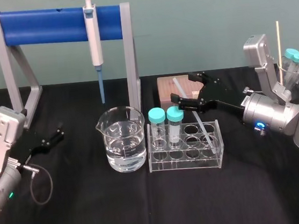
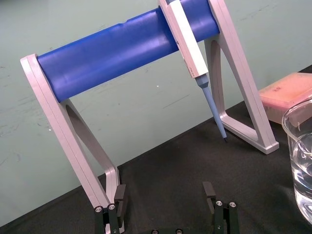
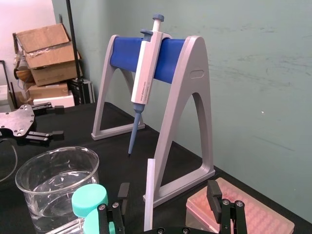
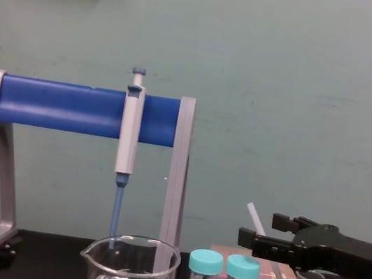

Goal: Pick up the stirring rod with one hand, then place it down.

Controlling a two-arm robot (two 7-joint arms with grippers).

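Centring matters: the right gripper [image 3: 168, 189], jaws apart, straddles the stirring rod [image 3: 148, 195], which leans from the tube rack [image 1: 185, 163] right of centre (nearer one finger). Close gently, then lift along its slant. The left gripper [image 1: 55, 137], jaws apart, idles at the left.

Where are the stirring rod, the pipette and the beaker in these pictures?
stirring rod [image 3: 149, 195], right wrist view, middle of its white shaft.
pipette [image 1: 94, 40], head view, its white body, hanging on the stand.
beaker [image 1: 112, 148], head view, its glass wall.
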